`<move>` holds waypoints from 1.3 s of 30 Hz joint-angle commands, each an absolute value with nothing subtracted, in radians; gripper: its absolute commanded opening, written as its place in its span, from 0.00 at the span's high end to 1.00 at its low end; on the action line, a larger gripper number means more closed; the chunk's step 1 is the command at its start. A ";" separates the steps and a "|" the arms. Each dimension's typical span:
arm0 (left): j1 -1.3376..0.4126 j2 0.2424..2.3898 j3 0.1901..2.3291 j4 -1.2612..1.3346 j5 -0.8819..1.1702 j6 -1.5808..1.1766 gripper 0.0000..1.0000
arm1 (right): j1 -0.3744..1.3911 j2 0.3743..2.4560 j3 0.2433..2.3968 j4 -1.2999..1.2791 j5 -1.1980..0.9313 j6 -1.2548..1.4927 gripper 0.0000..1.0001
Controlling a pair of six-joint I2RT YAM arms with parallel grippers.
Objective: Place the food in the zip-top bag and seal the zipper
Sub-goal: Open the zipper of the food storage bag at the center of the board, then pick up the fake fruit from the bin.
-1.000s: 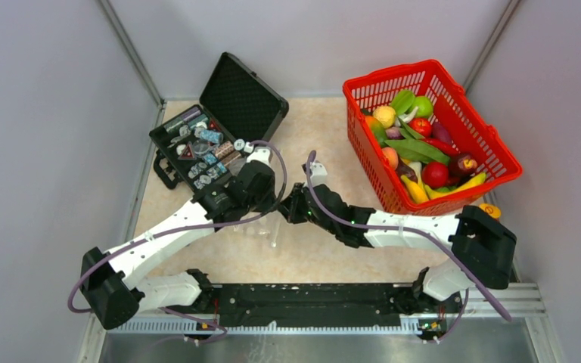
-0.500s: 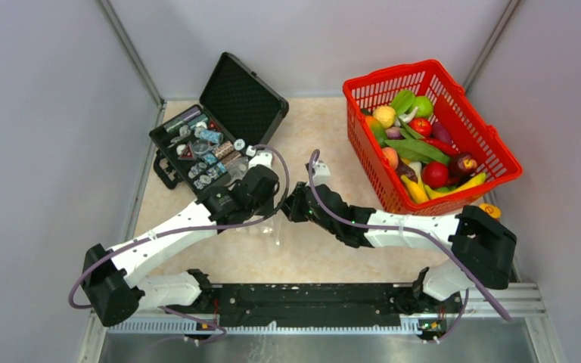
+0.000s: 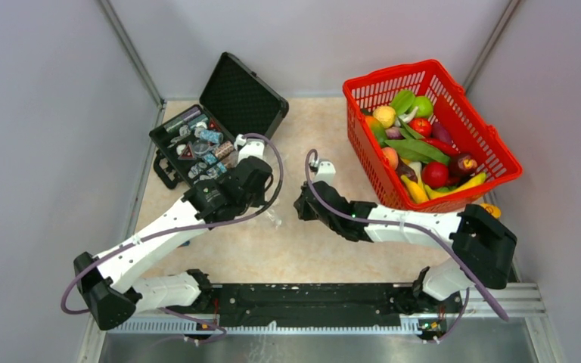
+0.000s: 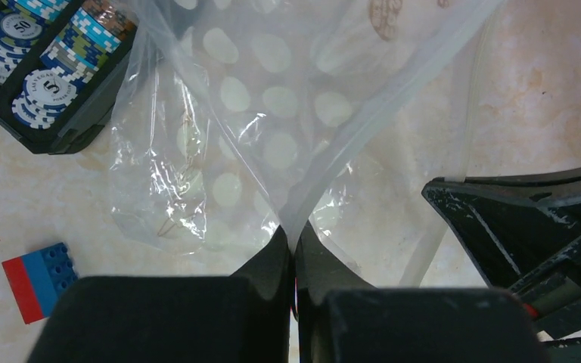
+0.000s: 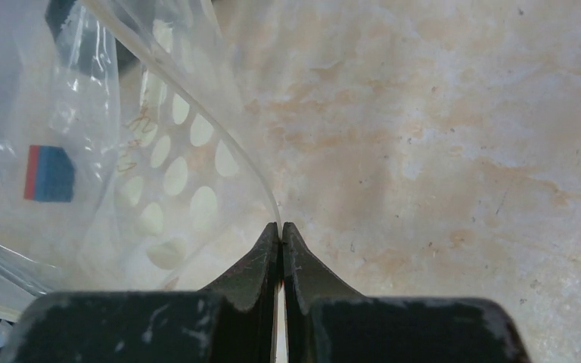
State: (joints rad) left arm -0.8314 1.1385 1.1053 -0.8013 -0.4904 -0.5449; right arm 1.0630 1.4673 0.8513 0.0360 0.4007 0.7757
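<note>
The clear zip-top bag (image 4: 219, 151) hangs crinkled between my two grippers over the table's middle, where it shows only faintly (image 3: 278, 219). Its whitish zipper (image 4: 363, 128) runs up from my left gripper (image 4: 293, 240), which is shut on that strip. My right gripper (image 5: 281, 227) is shut on the other lip of the zipper (image 5: 219, 136). From above, the left gripper (image 3: 266, 208) and right gripper (image 3: 299, 206) face each other a short way apart. The food (image 3: 416, 144) lies piled in the red basket (image 3: 499, 151). I see no food inside the bag.
An open black case (image 3: 197, 147) of poker chips (image 4: 53, 76) stands at the back left, just beyond the bag. A blue-and-red brick (image 4: 38, 280) lies on the table by the left arm. One orange piece (image 3: 489, 209) lies outside the basket by the right arm.
My left gripper has shut on the bag's edge. The two grippers have drawn apart, left going left and right going right, spreading the bag's mouth.
</note>
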 commanded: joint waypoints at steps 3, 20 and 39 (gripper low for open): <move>-0.835 1.172 1.138 -0.797 -0.407 -0.520 1.00 | 1.024 1.471 0.961 0.003 0.288 0.655 0.98; -0.830 1.285 1.103 -0.727 -0.414 -0.577 1.00 | 0.993 1.171 0.984 -0.129 0.147 0.541 0.50; -0.820 1.282 1.085 -0.670 -0.338 -0.540 1.00 | 0.096 1.208 1.291 -0.356 -0.109 0.374 0.43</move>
State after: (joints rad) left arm -0.8253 1.2926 1.0927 -0.7132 -0.3576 -0.5545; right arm 0.2497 1.0996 1.2591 -0.3573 0.0963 0.3687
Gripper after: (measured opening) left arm 0.001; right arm 0.565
